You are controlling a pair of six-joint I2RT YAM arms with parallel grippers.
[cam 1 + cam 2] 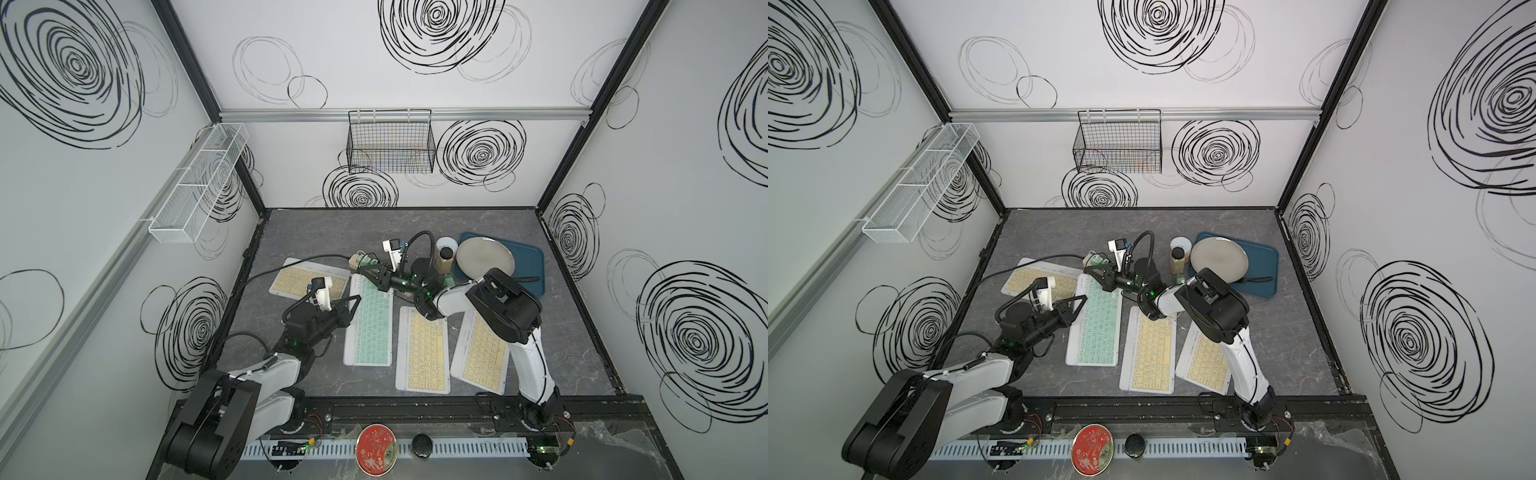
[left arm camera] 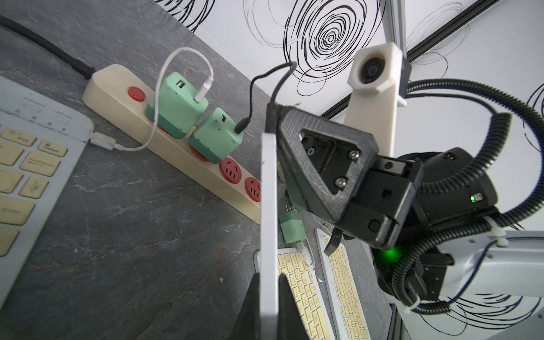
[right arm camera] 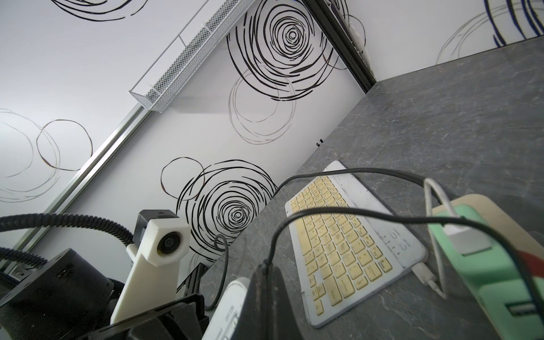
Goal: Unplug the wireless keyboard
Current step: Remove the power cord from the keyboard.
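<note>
Top view: teal keyboard (image 1: pixel 370 328) mid-table, edge clamped by left gripper (image 1: pixel 354 300) for bracing; left wrist: right gripper (image 2: pixel 278 112) pinched on black plug (image 2: pixel 270 122) at keyboard end, ready for pull; right wrist: black cable (image 3: pixel 338 209) slack toward green charger (image 3: pixel 485 273).

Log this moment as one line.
phase: unplugging | left gripper: shut on green keyboard | right gripper: shut on black plug | plug: appears inserted
</note>
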